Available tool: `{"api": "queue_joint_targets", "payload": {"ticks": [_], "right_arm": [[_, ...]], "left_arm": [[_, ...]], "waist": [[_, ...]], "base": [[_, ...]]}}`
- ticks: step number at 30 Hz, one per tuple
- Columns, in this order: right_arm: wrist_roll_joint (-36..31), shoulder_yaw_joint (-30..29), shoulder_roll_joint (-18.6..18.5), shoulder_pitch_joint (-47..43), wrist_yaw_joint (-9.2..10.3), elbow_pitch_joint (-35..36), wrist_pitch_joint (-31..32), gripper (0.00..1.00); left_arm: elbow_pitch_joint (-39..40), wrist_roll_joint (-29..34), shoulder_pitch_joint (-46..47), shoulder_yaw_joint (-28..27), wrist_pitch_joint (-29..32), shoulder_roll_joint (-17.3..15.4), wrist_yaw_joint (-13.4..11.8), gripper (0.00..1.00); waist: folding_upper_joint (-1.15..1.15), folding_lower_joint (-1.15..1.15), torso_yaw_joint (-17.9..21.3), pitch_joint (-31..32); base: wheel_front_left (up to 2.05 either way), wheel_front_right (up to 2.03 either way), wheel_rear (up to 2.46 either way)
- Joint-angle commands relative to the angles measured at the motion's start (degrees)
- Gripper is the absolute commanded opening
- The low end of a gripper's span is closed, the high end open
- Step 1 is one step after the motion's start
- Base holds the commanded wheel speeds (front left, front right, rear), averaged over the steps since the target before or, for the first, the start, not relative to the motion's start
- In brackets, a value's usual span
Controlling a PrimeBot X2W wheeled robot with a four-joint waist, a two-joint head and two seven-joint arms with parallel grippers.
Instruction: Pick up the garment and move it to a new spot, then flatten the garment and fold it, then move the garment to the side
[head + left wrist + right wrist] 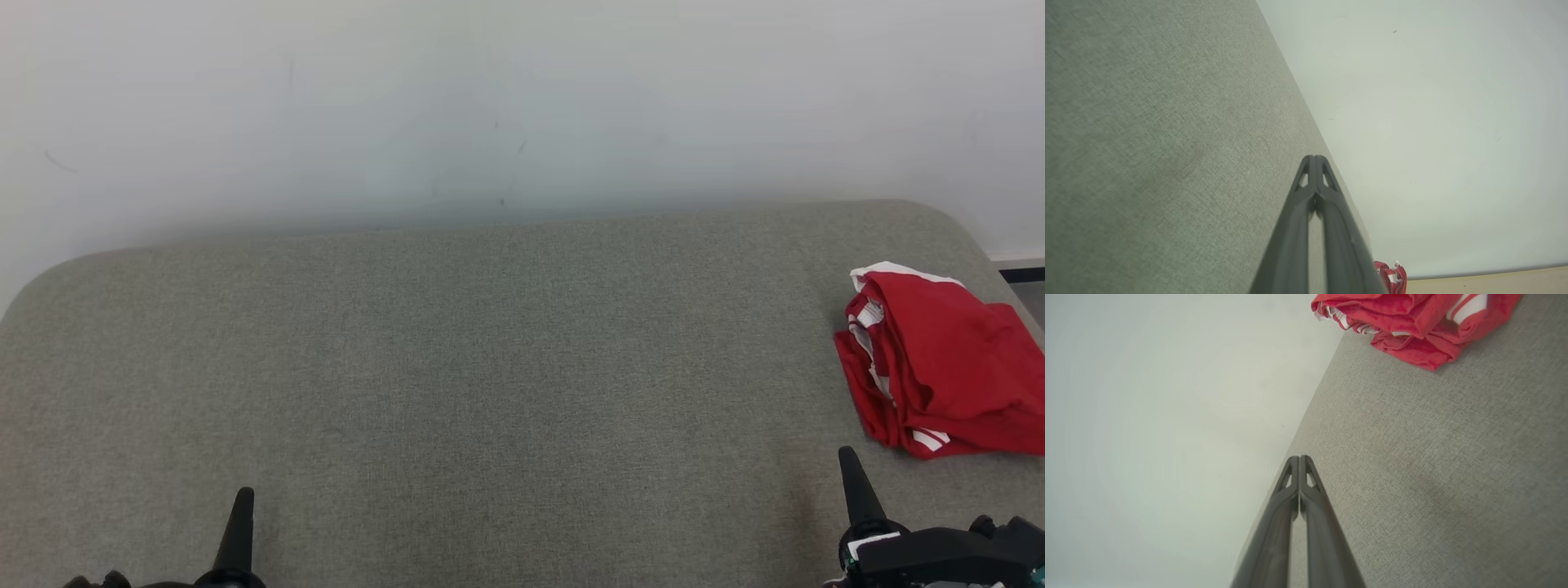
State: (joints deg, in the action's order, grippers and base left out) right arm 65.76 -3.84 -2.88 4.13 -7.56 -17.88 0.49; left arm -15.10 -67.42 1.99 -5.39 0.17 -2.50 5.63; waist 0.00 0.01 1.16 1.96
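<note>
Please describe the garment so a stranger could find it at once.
A grey fabric surface spreads before a pale wall. Near its right edge lies the garment, bunched up. It alone is red, with white trim.

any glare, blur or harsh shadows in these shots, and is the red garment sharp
Head view: soft even light, no glare, crumpled red and white garment sharp on the grey woven fabric surface. Left wrist view: wide-angle tilt, shut left gripper slightly soft up close. Right wrist view: pale wall washed flat, fabric weave crisp beside the shut right gripper.
</note>
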Motion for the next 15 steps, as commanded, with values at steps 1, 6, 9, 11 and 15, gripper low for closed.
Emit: {"api": "queue_joint_targets", "payload": {"ticks": [1,6,9,11,15], "right_arm": [[1.9,-0.3,0.0,1.0,0.08,0.8,0.3,0.0],[5.4,-0.7,0.0,1.2,0.08,1.3,1.1,0.0],[6.9,-0.8,0.0,1.3,0.09,1.5,1.5,0.0],[8.1,-0.9,0.0,1.4,0.09,1.6,1.8,0.0],[10.1,-1.2,0.0,1.5,0.09,1.9,2.3,0.0]], "left_arm": [[0.7,-1.8,1.4,-0.3,0.4,-0.4,0.5,0.0],[0.8,-5.0,1.9,-0.4,1.3,-0.4,0.6,0.0],[0.8,-6.6,2.0,-0.5,1.7,-0.4,0.7,0.0],[0.8,-7.5,2.2,-0.5,2.0,-0.4,0.8,0.0],[0.9,-9.6,2.5,-0.6,2.5,-0.4,1.0,0.0]], "waist": [[0.0,-0.01,0.0,-0.1],[0.0,-0.01,-0.2,-0.3],[0.0,-0.01,-0.2,-0.4],[0.0,-0.01,-0.3,-0.5],[0.0,-0.01,-0.4,-0.7]], "base": [[0.0,0.0,0.0],[0.0,0.0,0.0],[0.0,0.0,0.0],[0.0,0.0,0.0],[0.0,0.0,0.0]]}}
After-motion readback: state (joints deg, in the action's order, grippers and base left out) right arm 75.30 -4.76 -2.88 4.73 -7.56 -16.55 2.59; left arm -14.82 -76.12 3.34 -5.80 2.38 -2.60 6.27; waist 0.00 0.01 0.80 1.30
